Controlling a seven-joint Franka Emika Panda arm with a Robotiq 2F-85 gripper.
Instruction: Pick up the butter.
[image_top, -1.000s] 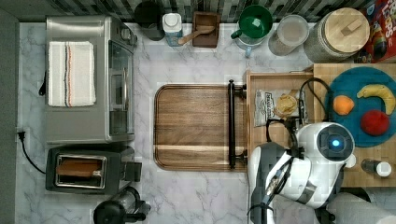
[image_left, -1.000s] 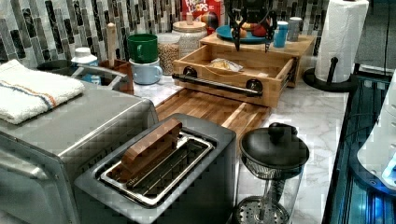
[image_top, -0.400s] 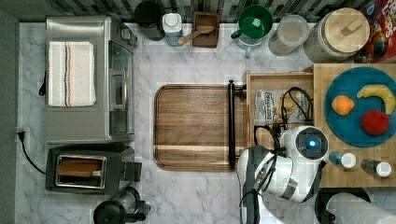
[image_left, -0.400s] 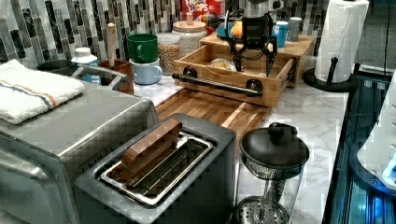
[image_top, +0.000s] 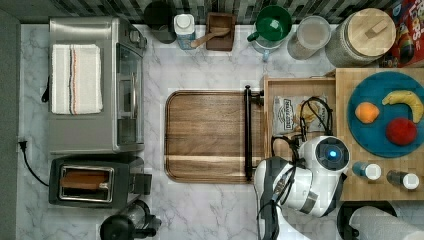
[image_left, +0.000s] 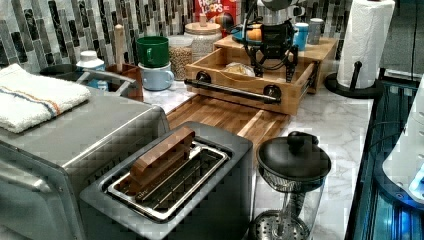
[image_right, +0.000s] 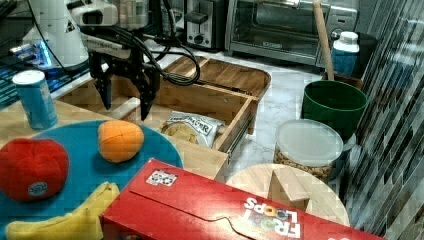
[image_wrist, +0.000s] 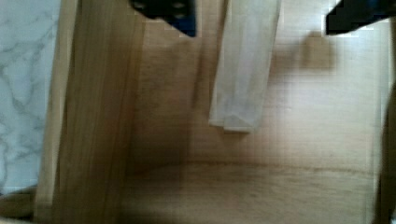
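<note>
The butter (image_wrist: 243, 65) is a pale cream stick lying on the floor of the open wooden drawer (image_right: 200, 95). In the right view the butter (image_right: 126, 106) lies just below and between the black fingers. My gripper (image_right: 124, 104) is open, one finger on each side of the stick and a little above it, touching nothing. The wrist view has both fingertips (image_wrist: 173, 14) straddling one end of the stick. From the left view the gripper (image_left: 272, 69) hangs inside the drawer, near its front wall. In the top view the arm's wrist (image_top: 327, 156) covers that end of the drawer.
A grey-and-cream chip bag (image_top: 287, 114) lies in the same drawer beside the gripper. A wooden tray (image_top: 207, 135) sits next to the drawer's black handle (image_top: 247, 132). A blue plate (image_top: 385, 115) with fruit, small shakers (image_top: 367, 170), jars, mugs, toaster and oven surround them.
The arm has shifted toward the top view's left and come down; the open gripper has dropped into the drawer, over the butter.
</note>
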